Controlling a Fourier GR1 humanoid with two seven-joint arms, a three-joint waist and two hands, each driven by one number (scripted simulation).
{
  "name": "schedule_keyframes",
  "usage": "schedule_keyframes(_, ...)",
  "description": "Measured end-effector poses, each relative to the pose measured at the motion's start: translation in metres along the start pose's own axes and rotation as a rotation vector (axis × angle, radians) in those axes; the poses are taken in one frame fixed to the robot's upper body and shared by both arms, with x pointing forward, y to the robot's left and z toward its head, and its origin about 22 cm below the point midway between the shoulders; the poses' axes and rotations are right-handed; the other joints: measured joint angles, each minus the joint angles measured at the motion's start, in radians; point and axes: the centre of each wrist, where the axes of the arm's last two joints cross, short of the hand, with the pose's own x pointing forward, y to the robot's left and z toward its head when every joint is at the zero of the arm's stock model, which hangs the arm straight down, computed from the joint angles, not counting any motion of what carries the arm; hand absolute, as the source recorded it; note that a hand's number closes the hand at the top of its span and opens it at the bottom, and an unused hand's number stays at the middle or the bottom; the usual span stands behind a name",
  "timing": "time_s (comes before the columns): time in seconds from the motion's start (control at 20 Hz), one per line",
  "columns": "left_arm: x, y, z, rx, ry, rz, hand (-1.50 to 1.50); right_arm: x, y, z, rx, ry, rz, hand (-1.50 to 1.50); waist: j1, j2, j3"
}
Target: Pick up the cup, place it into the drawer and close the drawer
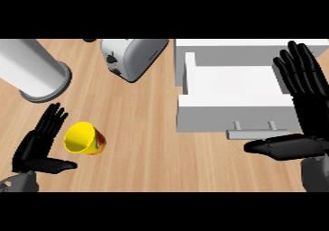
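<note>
One camera looked steeply down from the robot's head onto the wooden counter [160, 135], facing away from the robot, so the far side lay at the top of the frame. It sat near enough that the counter filled the whole view. The toaster [130, 56] and the white cylinder [30, 67] were cut off by the upper edge. The left hand [35, 146] showed at lower left, the right hand [312, 119] along the right side.
</note>
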Motion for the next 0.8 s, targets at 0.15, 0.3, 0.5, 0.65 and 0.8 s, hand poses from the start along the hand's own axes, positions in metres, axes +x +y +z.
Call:
schedule_keyframes(0.15,-0.016,0.009,-0.003,0.015,0.003,-0.009,-1.50,0.004,-0.004,-0.001,0.004,-0.004,-0.003,-1.50,-0.004,0.001,0.000)
schedule_keyframes(0.3,-0.033,0.013,-0.001,0.024,0.020,-0.018,-1.50,0.005,-0.006,-0.005,0.007,-0.003,0.004,-1.50,-0.006,0.002,-0.001)
schedule_keyframes(0.5,-0.050,0.011,0.006,0.048,0.043,-0.042,-1.50,0.001,-0.005,-0.005,0.004,-0.003,-0.003,-1.50,-0.007,0.002,-0.001)
schedule_keyframes(0.65,-0.055,0.012,0.004,0.063,0.051,-0.053,-1.50,0.001,-0.006,-0.001,0.007,-0.007,-0.004,-1.50,-0.010,0.003,-0.002)
schedule_keyframes(0.8,-0.062,0.007,0.008,0.067,0.050,-0.051,-1.50,0.005,-0.003,-0.005,0.010,-0.008,0.002,-1.50,-0.012,0.005,-0.002)
